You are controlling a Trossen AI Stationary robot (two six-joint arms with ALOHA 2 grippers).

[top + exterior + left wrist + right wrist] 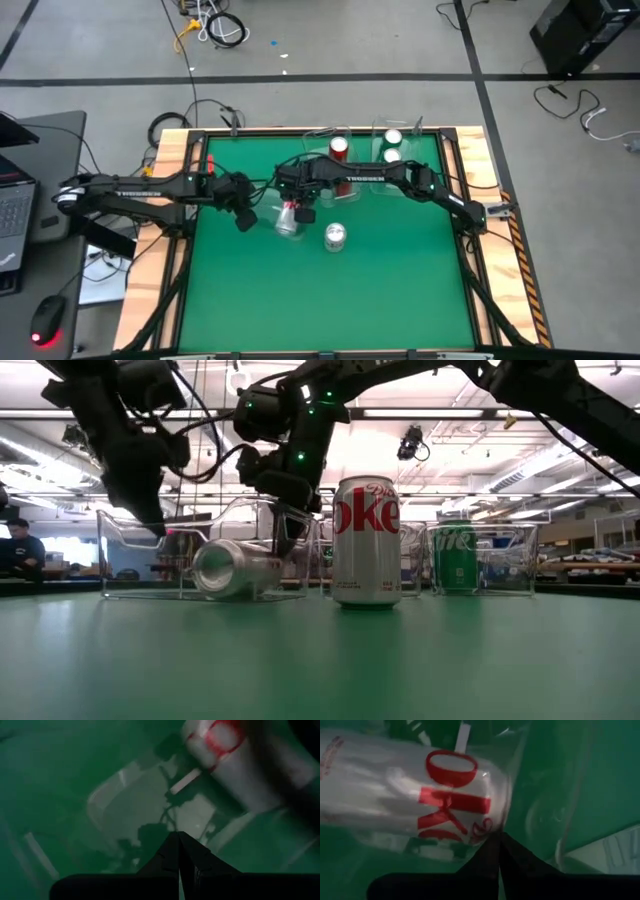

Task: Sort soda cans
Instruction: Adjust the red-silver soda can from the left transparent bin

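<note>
Soda cans: the toppled silver can [235, 568] looks light, thin-walled, slick, prone to rolling (grip across its middle); right gripper [287, 538] fingers pressed together beside it; left gripper [246, 220] likewise.

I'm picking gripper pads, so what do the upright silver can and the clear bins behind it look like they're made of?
Upright silver can: apparently thin metal with a glossy printed skin, judging by the bright sheen and rolled rim. Clear bins: probably rigid transparent plastic, smooth and shiny, since the green can shows through the wall.
</note>
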